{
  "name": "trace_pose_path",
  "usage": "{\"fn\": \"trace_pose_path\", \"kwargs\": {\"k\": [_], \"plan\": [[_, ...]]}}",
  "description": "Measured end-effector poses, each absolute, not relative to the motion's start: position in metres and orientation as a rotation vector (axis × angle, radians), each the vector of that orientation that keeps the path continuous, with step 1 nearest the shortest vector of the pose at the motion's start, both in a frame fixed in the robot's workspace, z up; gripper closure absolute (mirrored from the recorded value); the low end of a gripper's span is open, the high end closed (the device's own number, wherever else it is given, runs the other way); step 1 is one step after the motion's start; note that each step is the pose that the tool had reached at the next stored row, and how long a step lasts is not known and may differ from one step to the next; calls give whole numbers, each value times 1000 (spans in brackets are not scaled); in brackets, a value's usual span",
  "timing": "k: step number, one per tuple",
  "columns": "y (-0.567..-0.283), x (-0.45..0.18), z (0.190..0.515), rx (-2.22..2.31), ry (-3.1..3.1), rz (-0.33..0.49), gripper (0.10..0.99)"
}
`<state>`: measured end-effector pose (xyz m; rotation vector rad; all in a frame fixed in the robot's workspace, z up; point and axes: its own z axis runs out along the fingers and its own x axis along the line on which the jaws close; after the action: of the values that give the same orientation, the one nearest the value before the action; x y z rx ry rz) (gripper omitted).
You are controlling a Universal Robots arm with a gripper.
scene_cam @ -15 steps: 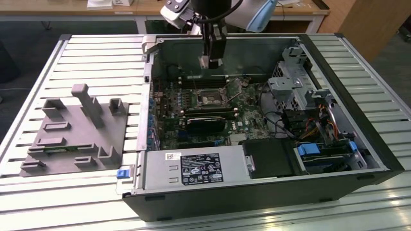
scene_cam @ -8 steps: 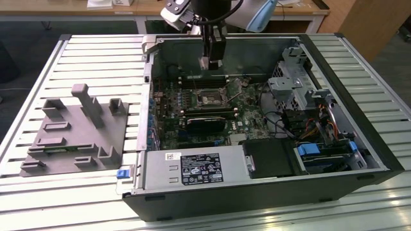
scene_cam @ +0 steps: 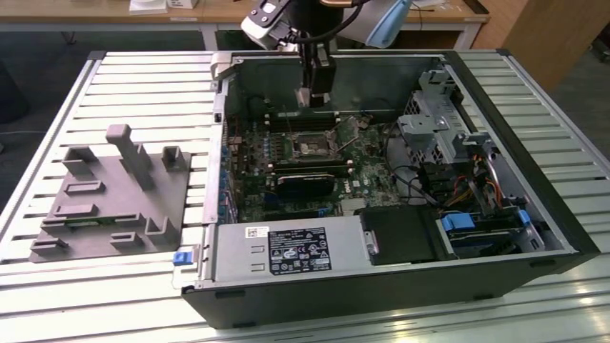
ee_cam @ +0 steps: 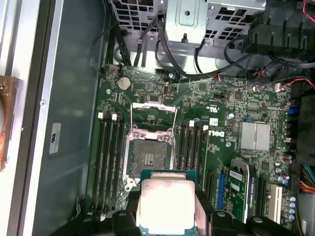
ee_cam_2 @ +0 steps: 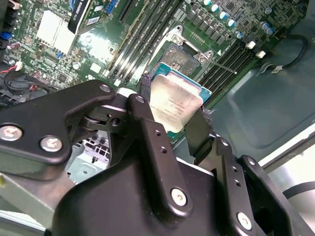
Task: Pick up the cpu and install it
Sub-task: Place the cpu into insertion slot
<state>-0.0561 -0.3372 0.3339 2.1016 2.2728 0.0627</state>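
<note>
The cpu (ee_cam_2: pixel 173 101), a small square chip with a dull silver top and green edge, is held between the black fingers of my gripper (ee_cam_2: pixel 174 107), which is shut on its two sides. In the first wrist view the cpu (ee_cam: pixel 166 204) hangs a little off from the open motherboard socket (ee_cam: pixel 150 155), whose metal frame is flipped up. In the exterior view my gripper (scene_cam: pixel 315 98) points down into the open computer case, above and slightly behind the socket (scene_cam: pixel 313 146).
Memory slots (ee_cam: pixel 109 157) flank the socket. A drive cage (scene_cam: pixel 433 128) and cables (scene_cam: pixel 458 189) fill the case's side at the exterior view's right. The power supply (scene_cam: pixel 286 250) sits at the front. A grey plastic fixture (scene_cam: pixel 114 193) stands on the slatted table (scene_cam: pixel 143 93).
</note>
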Motion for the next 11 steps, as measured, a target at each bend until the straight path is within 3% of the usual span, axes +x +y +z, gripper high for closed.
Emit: {"fn": "trace_pose_path", "kwargs": {"k": [11], "plan": [[-333, -53, 327, 2105, 2276, 56, 561]]}}
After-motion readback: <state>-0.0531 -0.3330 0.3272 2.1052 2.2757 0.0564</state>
